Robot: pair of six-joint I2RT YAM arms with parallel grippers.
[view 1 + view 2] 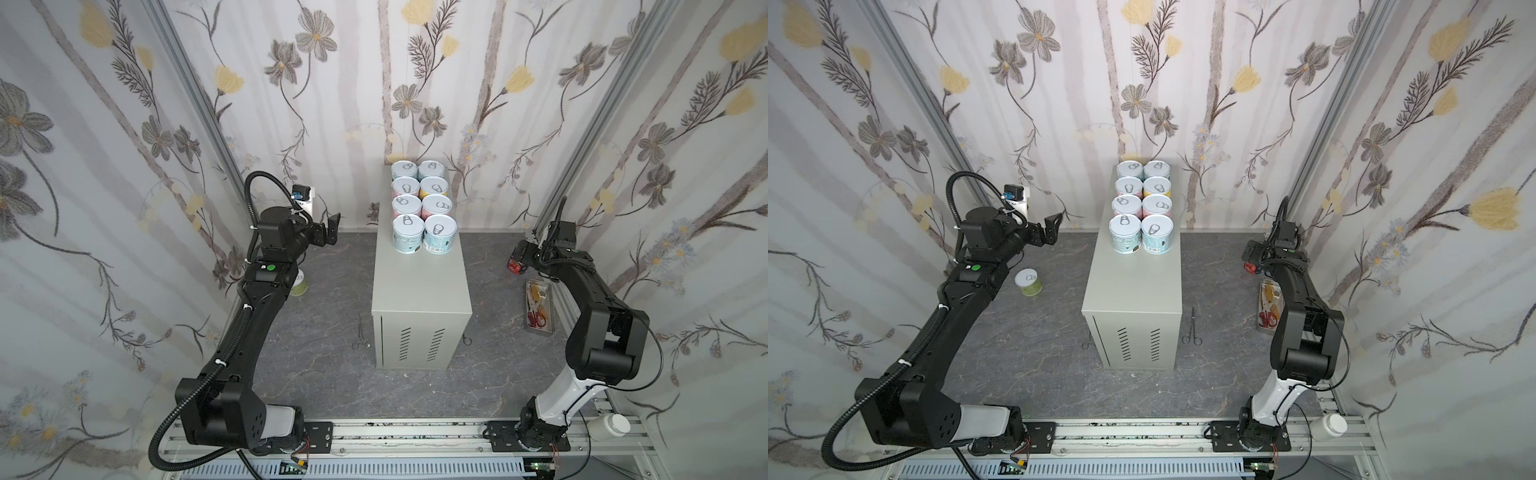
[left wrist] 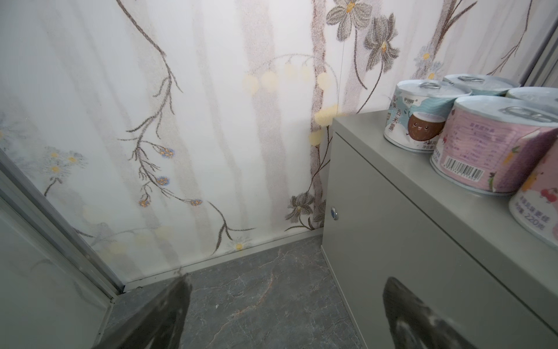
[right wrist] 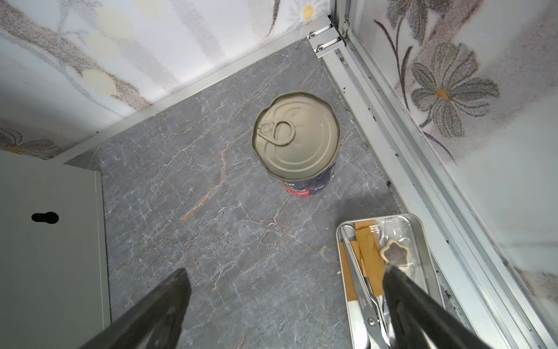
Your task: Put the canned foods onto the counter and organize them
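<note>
Cans (image 1: 437,203), eight, stood in two rows at the far end of the grey cabinet (image 1: 419,286) in both top views. A green can (image 1: 1028,282) sat on the floor (image 1: 1038,328) by the left arm (image 1: 963,307). In the left wrist view, the left gripper (image 2: 283,281) was open and empty beside the cabinet. In the right wrist view, the right gripper (image 3: 287,270) was open and empty near the tomato can (image 3: 297,142) and metal tray (image 3: 422,223).

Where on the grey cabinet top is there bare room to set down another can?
The back half of the counter is crowded: eight cans stand in two tight columns, leaving only thin margins at the sides. The front half is bare across its full width, from the nearest pair of them to the front edge.
</note>
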